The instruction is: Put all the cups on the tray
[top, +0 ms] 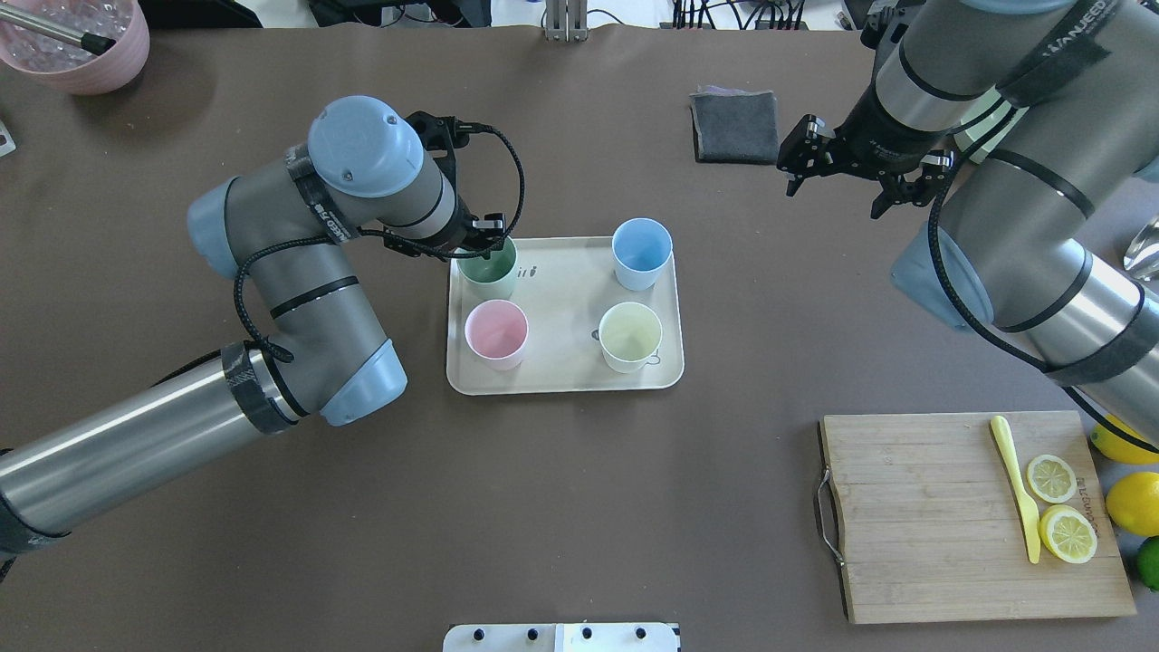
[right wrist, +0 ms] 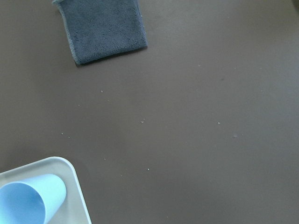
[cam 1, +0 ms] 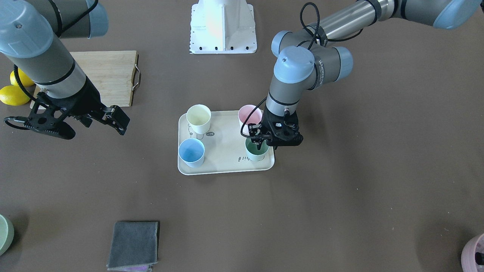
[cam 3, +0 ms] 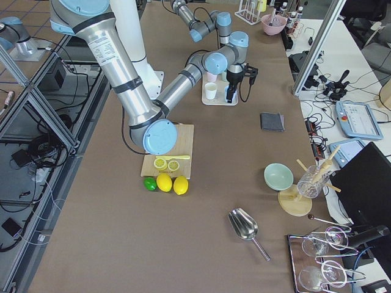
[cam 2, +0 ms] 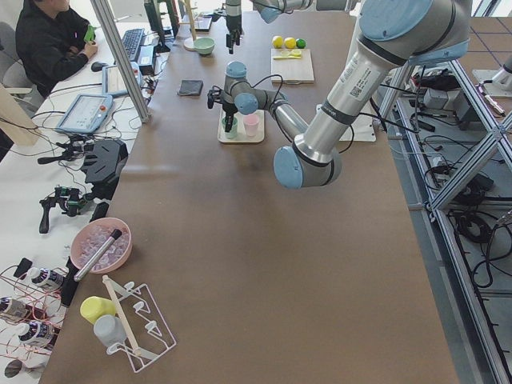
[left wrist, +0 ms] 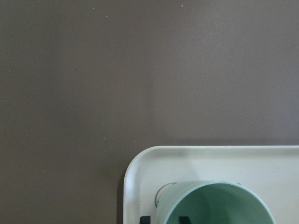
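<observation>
The cream tray (top: 561, 299) lies mid-table and holds all four cups upright: mint green (top: 489, 269), pink (top: 496, 332), light blue (top: 641, 253) and pale yellow (top: 630, 335). My left gripper (cam 1: 261, 142) is over the green cup (cam 1: 254, 153) at the tray's corner. It is slightly open, with one finger inside the cup and one outside its wall. The left wrist view shows the green cup (left wrist: 219, 205) standing on the tray (left wrist: 140, 172). My right gripper (top: 842, 186) is open and empty above bare table, off the tray's blue-cup side.
A grey cloth (top: 735, 125) lies beyond the tray. A wooden cutting board (top: 914, 516) with lemon halves and a yellow knife sits near my right side, with whole lemons (top: 1132, 503) beside it. A ribbed pink pot (top: 77, 45) stands far left and a pale-green bowl (cam 1: 4, 234) far right.
</observation>
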